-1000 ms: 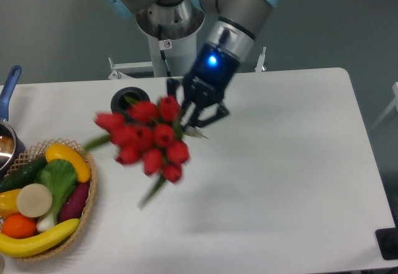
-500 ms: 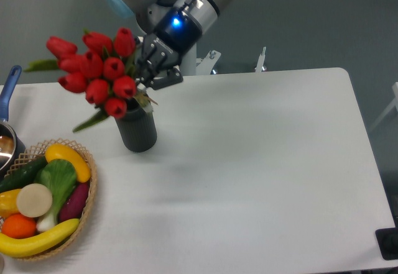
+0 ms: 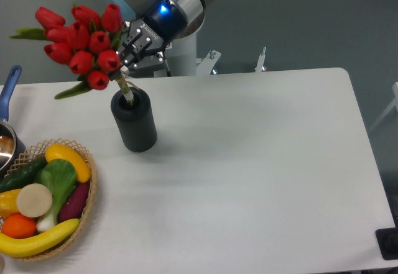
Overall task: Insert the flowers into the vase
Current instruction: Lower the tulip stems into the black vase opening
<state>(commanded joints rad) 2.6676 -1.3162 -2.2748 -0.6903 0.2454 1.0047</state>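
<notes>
While the pincer (image 3: 129, 55) grips the flowers (image 3: 79, 43), stems enter the vase (image 3: 135, 123).

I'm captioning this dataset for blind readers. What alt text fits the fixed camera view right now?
A robot gripper holds a bunch of red tulips, the flowers, tilted over a dark vase, with the stem ends entering its mouth. The vase stands on a white table, with a wicker basket of colourful produce at front left.

White table (image 3: 267, 162) with rounded corners; plain grey-blue wall (image 3: 323, 19) behind the table; even, soft light, no hard shadows
</notes>
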